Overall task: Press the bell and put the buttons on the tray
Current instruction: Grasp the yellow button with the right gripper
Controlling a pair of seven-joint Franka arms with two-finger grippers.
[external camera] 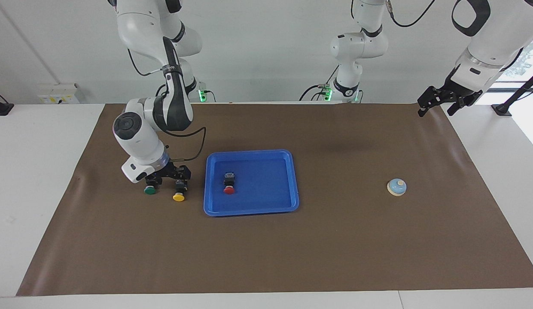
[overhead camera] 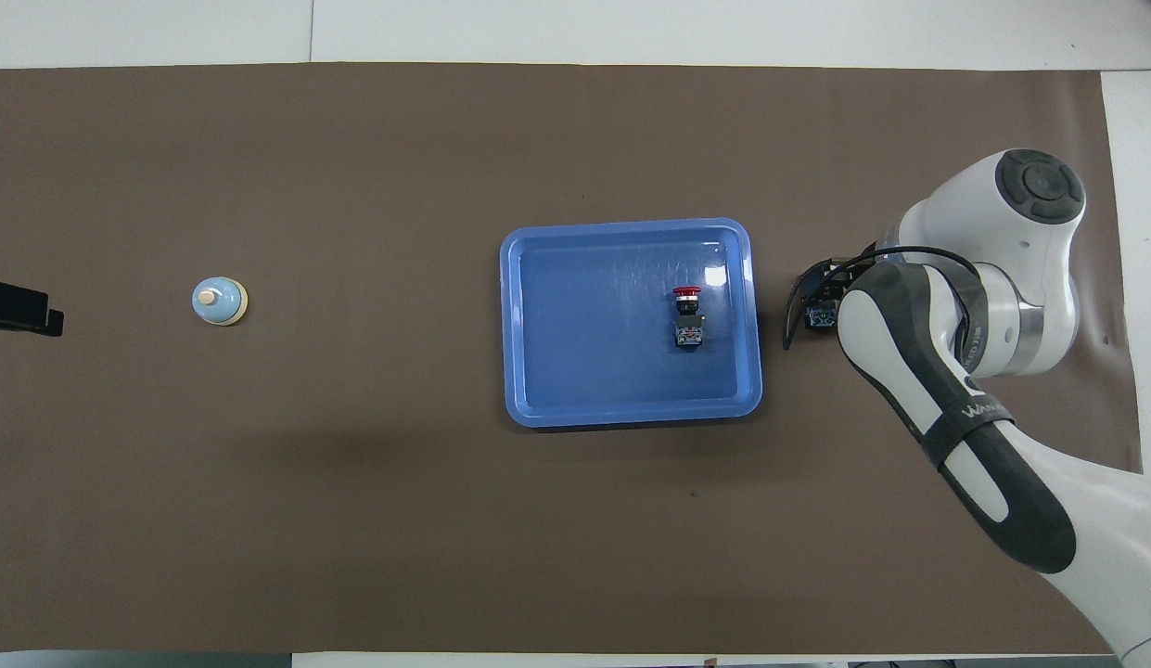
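The blue tray (external camera: 266,201) lies mid-table, and the red button (external camera: 229,184) rests in it on its own, also plain in the overhead view as the red button (overhead camera: 689,316) in the tray (overhead camera: 584,371). The green button (external camera: 150,190) and yellow button (external camera: 178,196) lie on the mat beside the tray, toward the right arm's end. My right gripper (external camera: 168,177) hangs open just over those two, holding nothing. Its arm hides the green button from above; the yellow button's body (overhead camera: 821,317) peeks out. The bell (external camera: 397,187) stands toward the left arm's end. My left gripper (external camera: 439,103) waits there, open and raised.
A brown mat (external camera: 292,257) covers the table, with white tabletop at both ends. From above, the bell (overhead camera: 220,301) stands alone on the mat, and the left gripper (overhead camera: 19,311) shows only its tip at the frame's edge.
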